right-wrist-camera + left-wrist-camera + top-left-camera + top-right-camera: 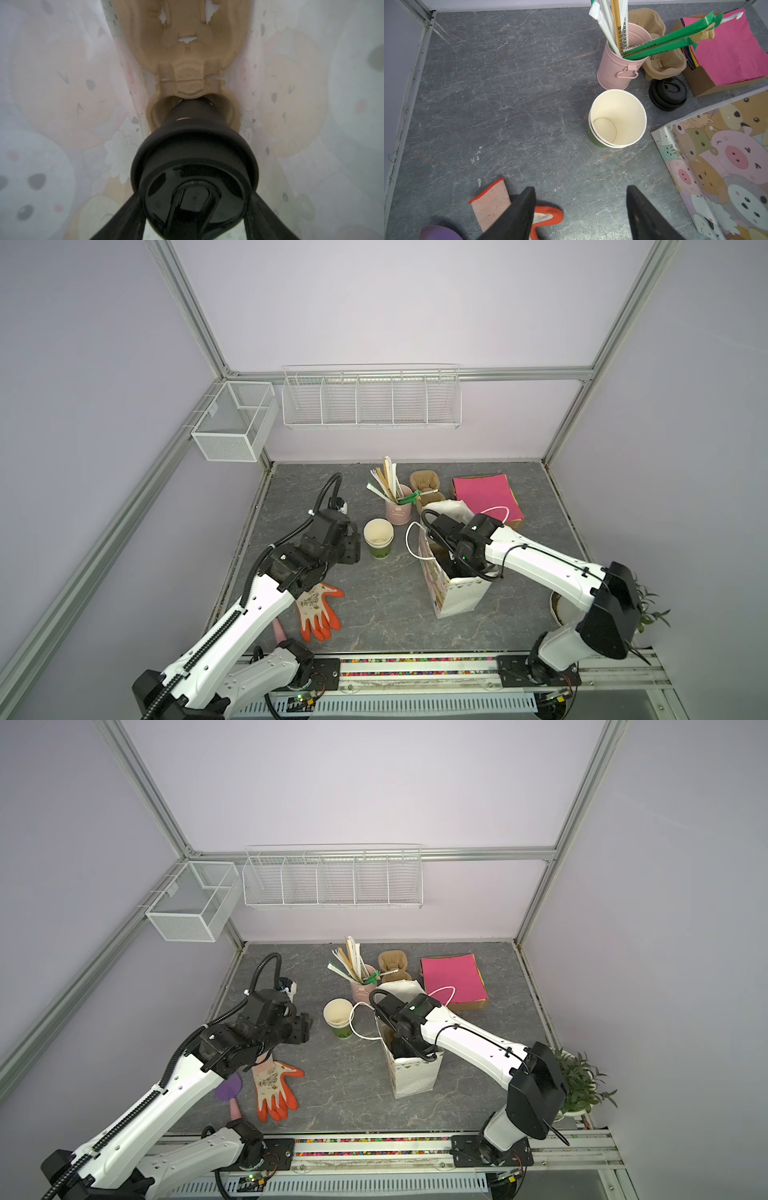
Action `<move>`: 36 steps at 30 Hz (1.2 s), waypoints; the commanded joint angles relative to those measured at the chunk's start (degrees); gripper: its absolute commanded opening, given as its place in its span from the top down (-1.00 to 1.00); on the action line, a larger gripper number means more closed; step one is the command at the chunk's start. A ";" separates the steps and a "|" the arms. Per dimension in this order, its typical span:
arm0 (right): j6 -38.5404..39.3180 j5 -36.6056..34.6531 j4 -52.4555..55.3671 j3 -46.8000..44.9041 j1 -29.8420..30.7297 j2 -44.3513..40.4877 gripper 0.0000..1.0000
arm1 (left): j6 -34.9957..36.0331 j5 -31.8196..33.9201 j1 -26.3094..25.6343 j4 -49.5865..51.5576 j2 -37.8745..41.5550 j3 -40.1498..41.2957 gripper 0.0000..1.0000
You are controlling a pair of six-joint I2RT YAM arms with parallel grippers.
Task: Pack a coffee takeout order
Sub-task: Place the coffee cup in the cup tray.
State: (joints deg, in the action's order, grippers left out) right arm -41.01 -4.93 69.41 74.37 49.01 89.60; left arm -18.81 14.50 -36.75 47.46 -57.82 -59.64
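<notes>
- Fingers of the left tool stood wide apart, with nothing between them. This tool hung over the left side of the gray counter.
- Under that arm an orange and white glove lay flat on the counter. Just beside it lay a purple scoop with a pink handle.
- To the right of the left tool stood a stack of paper cups, open side up, with nothing inside. The tool was near the stack but not touching it.
- Behind the cups stood a pink bucket full of wrapped sticks and straws.
- The left wrist view showed a small pile of black lids on the counter near the bucket.
- A brown pulp carrier sat just to the right of the bucket, near the back edge.
- The white bag with cartoon animals stood upright on the counter, right of the middle. Its mouth was open and its cord handles hung out.
- The right tool reached down into the bag. Its fingers pressed on both sides of a black cup with a black lid, so it was clamped on the cup.
- A second pulp carrier was inside the bag. The far end of the cup sat in one of its holes.
- The pink paper sheet lay on top of a stack of colored sheets in a brown box, behind the bag.
- A little green plant in a white pot stood at the far right edge.
</notes>
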 commanded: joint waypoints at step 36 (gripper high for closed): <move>0.31 0.96 -6.97 -9.24 0.61 8.72 -0.38 | 0.44 -0.62 0.23 1.14 -0.52 0.30 -0.40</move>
State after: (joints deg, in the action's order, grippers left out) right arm -41.39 -5.04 67.77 72.25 49.28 89.52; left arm -18.81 14.48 -36.75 47.48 -58.41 -59.66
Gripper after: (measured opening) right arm 0.693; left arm 0.700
